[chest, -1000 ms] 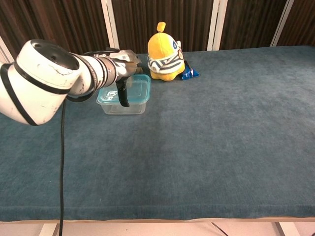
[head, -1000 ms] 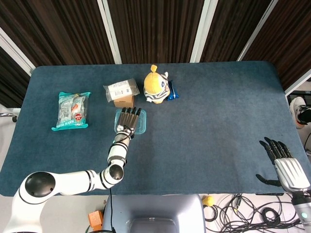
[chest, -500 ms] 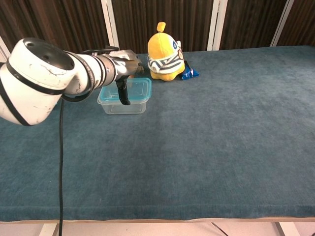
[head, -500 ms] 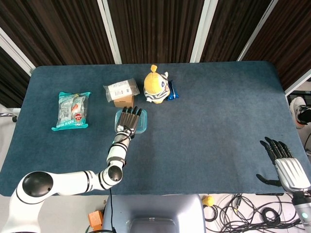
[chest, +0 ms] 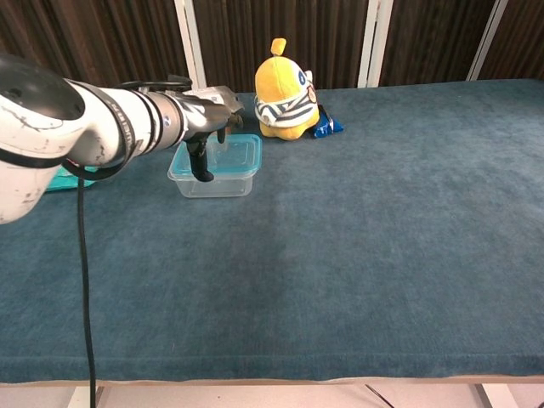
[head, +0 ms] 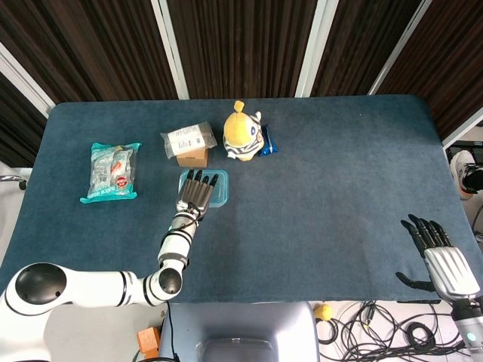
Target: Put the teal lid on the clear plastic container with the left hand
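Observation:
The clear plastic container [chest: 223, 174] stands on the table left of centre, and the teal lid [head: 217, 190] [chest: 242, 151] lies on top of it. My left hand [head: 195, 194] [chest: 204, 136] is spread flat over the lid's left part with its fingers apart, holding nothing. Whether it touches the lid I cannot tell. My right hand [head: 444, 260] hovers open off the table's near right corner, seen only in the head view.
A yellow plush toy [head: 243, 134] [chest: 286, 93] stands just behind the container, a blue packet [head: 269, 141] beside it. A small cardboard box with a clear bag [head: 189, 142] and a teal snack bag [head: 112, 171] lie to the left.
My left hand and forearm have drawn back slightly toward me and to the left, the hand still over the lid. The lid's back edge has sunk down onto the container, which has stayed put. The right hand barely moved.

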You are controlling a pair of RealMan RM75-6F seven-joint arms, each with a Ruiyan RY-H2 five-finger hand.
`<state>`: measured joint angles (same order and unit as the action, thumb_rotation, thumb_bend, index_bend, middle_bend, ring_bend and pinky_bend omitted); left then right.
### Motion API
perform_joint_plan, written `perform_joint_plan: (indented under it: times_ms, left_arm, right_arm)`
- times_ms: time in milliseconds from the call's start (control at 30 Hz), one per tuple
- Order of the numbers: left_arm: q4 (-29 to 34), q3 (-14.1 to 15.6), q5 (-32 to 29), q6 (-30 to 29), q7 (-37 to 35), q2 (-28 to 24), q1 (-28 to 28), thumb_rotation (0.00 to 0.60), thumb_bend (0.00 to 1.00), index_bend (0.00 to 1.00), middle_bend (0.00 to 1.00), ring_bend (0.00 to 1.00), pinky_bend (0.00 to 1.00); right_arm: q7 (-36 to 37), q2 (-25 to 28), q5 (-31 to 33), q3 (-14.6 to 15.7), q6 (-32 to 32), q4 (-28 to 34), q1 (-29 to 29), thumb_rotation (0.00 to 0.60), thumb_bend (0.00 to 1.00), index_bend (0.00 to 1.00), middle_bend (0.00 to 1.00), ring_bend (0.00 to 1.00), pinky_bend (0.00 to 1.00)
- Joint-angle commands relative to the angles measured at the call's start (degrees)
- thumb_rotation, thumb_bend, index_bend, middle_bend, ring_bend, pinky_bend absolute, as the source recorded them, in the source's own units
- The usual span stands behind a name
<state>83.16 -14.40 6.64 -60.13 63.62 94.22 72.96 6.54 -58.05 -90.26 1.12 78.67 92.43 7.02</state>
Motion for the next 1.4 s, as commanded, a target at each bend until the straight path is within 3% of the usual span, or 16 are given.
perform_joint_plan:
  times_ms: [33, 667, 1100, 1233, 1400]
  left_arm:
    - [1.5, 0.9, 0.6, -0.8, -0.6, -0.7, -0.9, 0.6, 0.33, 0.0, 0.25, 0.08, 0.03]
    - [4.9, 2.0, 0.5, -0.6, -1.2, -1.9, -1.0, 0.6, 0.33, 0.0, 0.35, 0.14, 0.01]
    - [5.2, 2.1, 3.5, -1.4, -3.1, -1.4, -0.9, 0.6, 0.33, 0.0, 0.35, 0.14, 0.01]
    - [5.4, 2.3, 6.7, -1.6, -5.0, -1.4, -1.5, 0.6, 0.33, 0.0, 0.28, 0.13, 0.01]
    - [5.5, 2.8, 7.5, -1.4, -5.5, -1.3, -1.9, 0.6, 0.33, 0.0, 0.27, 0.12, 0.01]
  right_arm:
    - [-0.2, 0.0, -0.2, 0.1, 0.0, 0.0, 0.0, 0.6, 0.11, 0.0, 0.0, 0.0, 0.0]
    - [-0.7, -0.2, 0.1, 0.0, -0.1, 0.3, 0.0, 0.6, 0.11, 0.0, 0.0, 0.0, 0.0]
    - [-0.2, 0.1, -0.2, 0.1, 0.4, 0.2, -0.2, 0.6, 0.11, 0.0, 0.0, 0.0, 0.0]
    - [-0.1, 0.1, -0.4, 0.2, 0.4, 0.2, -0.2, 0.6, 0.11, 0.0, 0.0, 0.0, 0.0]
    - [0.1, 0.3, -0.6, 0.2, 0.7, 0.3, -0.4, 0.6, 0.11, 0.0, 0.0, 0.0, 0.0]
